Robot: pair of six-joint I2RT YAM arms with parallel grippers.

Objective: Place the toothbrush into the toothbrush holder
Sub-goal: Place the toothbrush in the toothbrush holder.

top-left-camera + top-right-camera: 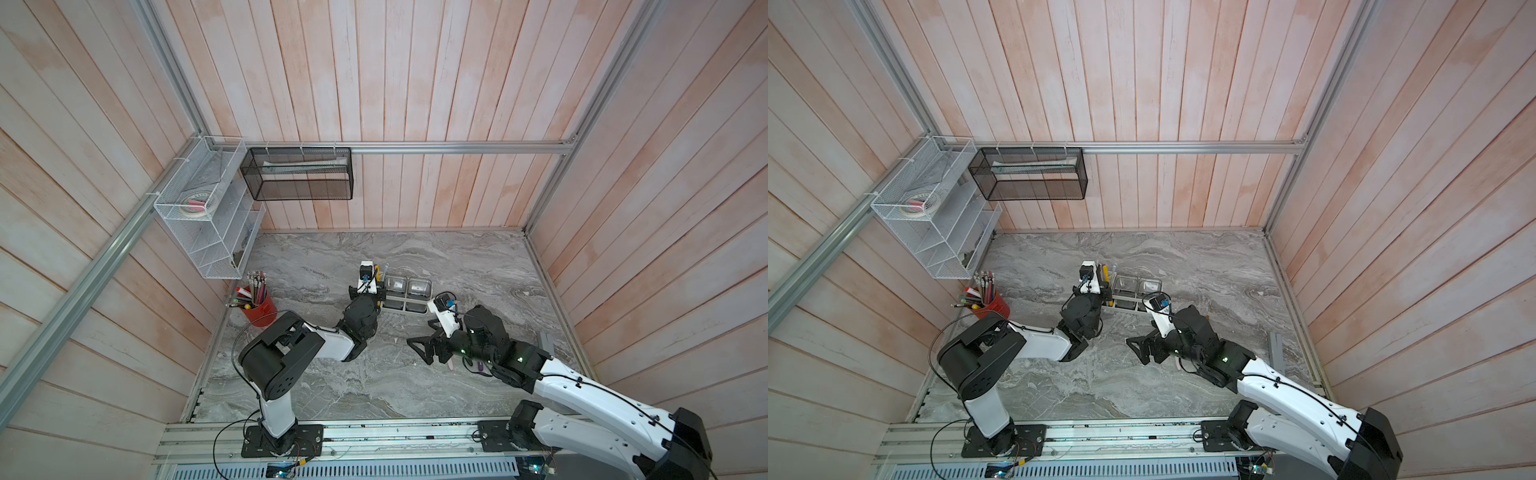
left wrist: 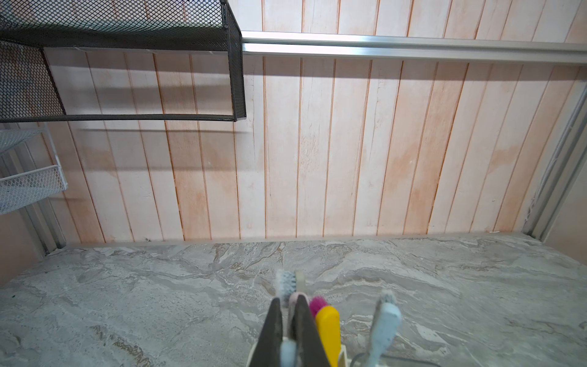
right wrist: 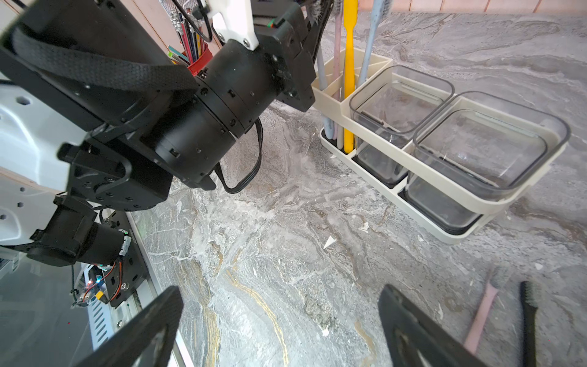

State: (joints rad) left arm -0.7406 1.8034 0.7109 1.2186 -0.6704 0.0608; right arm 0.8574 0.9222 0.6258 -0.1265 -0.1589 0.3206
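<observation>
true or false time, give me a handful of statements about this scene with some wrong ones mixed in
1. The right gripper is open and empty. True.
2. The yellow toothbrush lies flat. False: the yellow toothbrush stands upright in the slotted end of the toothbrush holder.
3. The left gripper is shut on a grey-blue toothbrush at the toothbrush holder. True.
4. Both clear cups hold toothbrushes. False: the clear cups look empty.
5. A pink toothbrush lies on the table. True.

Left arm stretches toward the worktop's middle, left gripper (image 2: 287, 300) pinched nearly together. Right arm crouches low, right gripper (image 3: 279, 289) spread wide.
</observation>
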